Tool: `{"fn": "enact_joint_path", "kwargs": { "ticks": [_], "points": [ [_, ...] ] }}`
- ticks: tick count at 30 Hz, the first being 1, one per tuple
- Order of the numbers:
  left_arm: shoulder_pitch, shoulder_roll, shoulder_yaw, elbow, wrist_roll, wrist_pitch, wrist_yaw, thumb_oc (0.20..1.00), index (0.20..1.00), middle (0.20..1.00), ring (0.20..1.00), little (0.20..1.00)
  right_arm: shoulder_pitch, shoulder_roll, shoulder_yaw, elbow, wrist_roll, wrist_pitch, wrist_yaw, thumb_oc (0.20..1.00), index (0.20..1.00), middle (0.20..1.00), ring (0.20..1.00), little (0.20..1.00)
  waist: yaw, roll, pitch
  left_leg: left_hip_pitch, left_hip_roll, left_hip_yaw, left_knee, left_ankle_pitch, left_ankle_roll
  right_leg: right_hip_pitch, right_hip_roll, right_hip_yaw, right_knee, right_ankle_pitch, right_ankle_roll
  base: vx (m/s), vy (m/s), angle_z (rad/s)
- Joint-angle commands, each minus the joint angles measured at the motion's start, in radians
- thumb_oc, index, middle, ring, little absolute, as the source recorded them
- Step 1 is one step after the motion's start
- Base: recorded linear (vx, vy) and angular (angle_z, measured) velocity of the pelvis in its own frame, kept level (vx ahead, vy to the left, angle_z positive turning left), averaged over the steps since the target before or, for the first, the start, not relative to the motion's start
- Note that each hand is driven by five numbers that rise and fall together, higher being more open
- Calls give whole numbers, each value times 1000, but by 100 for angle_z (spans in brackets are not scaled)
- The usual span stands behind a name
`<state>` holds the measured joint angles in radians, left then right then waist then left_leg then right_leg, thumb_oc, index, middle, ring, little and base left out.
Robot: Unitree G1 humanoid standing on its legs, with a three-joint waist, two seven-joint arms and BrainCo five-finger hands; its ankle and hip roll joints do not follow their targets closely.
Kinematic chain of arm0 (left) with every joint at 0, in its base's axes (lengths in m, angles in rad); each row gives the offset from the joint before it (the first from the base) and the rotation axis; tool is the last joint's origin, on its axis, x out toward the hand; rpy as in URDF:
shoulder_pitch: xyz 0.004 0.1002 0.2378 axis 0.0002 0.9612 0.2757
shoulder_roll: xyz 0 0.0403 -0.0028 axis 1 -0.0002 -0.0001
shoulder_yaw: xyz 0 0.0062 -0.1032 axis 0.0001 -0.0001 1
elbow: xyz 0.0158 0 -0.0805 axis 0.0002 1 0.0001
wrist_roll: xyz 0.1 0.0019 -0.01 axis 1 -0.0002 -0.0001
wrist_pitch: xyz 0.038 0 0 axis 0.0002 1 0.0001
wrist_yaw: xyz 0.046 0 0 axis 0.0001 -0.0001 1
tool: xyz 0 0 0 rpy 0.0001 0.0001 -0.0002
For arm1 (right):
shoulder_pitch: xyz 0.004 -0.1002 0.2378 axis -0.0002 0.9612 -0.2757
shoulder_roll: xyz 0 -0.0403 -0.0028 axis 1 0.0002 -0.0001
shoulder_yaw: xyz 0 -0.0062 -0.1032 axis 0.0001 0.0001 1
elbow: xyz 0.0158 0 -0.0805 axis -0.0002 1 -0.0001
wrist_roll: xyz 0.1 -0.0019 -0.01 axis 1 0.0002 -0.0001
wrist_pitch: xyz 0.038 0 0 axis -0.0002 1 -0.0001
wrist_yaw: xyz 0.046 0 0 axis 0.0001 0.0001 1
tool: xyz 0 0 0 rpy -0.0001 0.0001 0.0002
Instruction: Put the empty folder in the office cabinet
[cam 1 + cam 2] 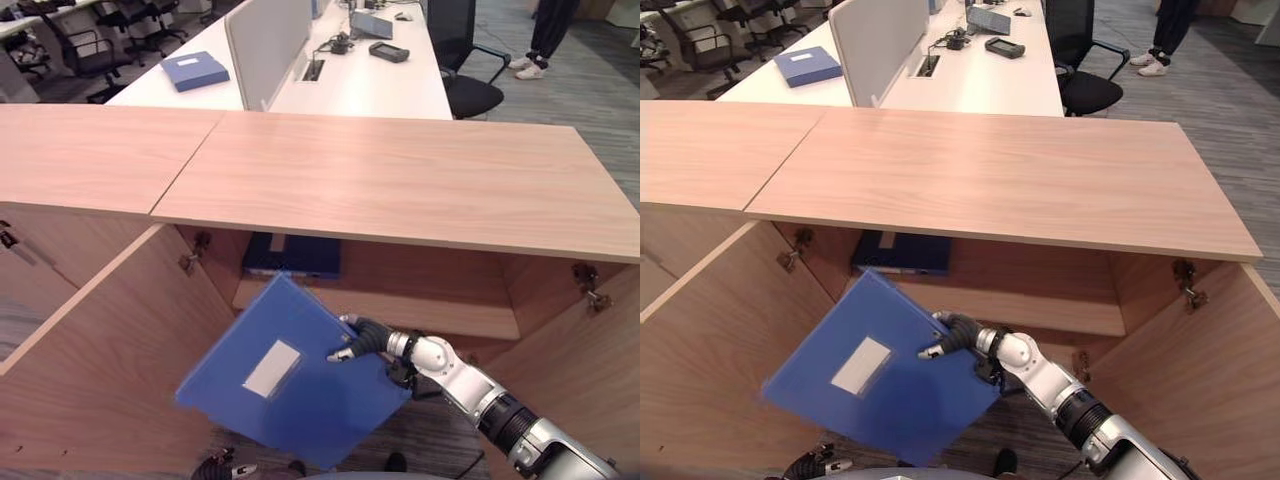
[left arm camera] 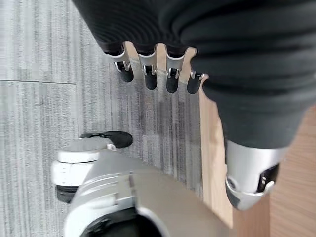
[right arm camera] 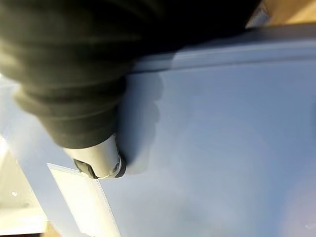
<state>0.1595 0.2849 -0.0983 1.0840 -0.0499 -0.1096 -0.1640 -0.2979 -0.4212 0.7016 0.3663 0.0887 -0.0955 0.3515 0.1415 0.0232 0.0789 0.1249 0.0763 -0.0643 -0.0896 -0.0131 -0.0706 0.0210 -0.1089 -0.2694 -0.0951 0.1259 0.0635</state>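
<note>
A blue folder (image 1: 290,375) with a white label pocket hangs tilted in front of the open office cabinet (image 1: 420,310), below its shelf. My right hand (image 1: 365,340) grips the folder's right edge, thumb (image 3: 98,163) pressed on the blue cover (image 3: 222,148); the other fingers are hidden behind it. Low down by the left door, above the grey carpet, is my left hand (image 2: 148,69), its fingers relaxed and holding nothing.
A second blue folder (image 1: 293,255) lies on the shelf at the back left. The cabinet's wooden top (image 1: 400,170) overhangs the opening; the doors (image 1: 110,350) (image 1: 590,370) stand open on both sides. Beyond are a white desk, another blue folder (image 1: 194,70), office chairs and a person's legs (image 1: 540,40).
</note>
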Motion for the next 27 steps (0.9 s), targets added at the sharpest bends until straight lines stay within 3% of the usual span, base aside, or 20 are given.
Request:
{"fn": "enact_joint_path", "kwargs": {
  "ticks": [1, 9, 18, 27],
  "points": [
    [-80, 30, -62, 55, 45, -10, 18, 1000, 1000, 1000, 1000, 1000, -97, 69, 9, 18, 3, -28, -3, 200, 200, 200, 200, 200, 21, -21, 22, -44, 25, -12, 2, -11, -39, 142, -42, 23, 39, -191, 88, -3, -4, 11],
    [-91, 36, -108, 36, 52, -12, 30, 1000, 1000, 1000, 1000, 1000, -63, 154, -43, 204, 111, 1, -46, 200, 200, 200, 200, 200, 36, -20, 21, -54, 20, -36, 2, -5, -39, 146, -43, 2, 39, -192, 87, 3, 1, 7],
    [-73, 28, -154, 31, 10, -6, 39, 1000, 1000, 1000, 1000, 1000, -25, 285, -337, 495, 616, 14, -166, 200, 200, 200, 200, 200, 41, -13, 20, -60, 15, -42, 2, -3, -39, 145, -41, -6, 41, -191, 87, 2, 8, 6],
    [-56, 21, -159, 28, -36, 0, 56, 1000, 1000, 1000, 1000, 1000, -61, 298, -590, 542, 922, -57, -249, 200, 200, 200, 200, 200, 34, -3, 23, -58, 13, -44, 2, -9, -39, 149, -40, -8, 43, -196, 87, 0, 0, 0]
  ]
}}
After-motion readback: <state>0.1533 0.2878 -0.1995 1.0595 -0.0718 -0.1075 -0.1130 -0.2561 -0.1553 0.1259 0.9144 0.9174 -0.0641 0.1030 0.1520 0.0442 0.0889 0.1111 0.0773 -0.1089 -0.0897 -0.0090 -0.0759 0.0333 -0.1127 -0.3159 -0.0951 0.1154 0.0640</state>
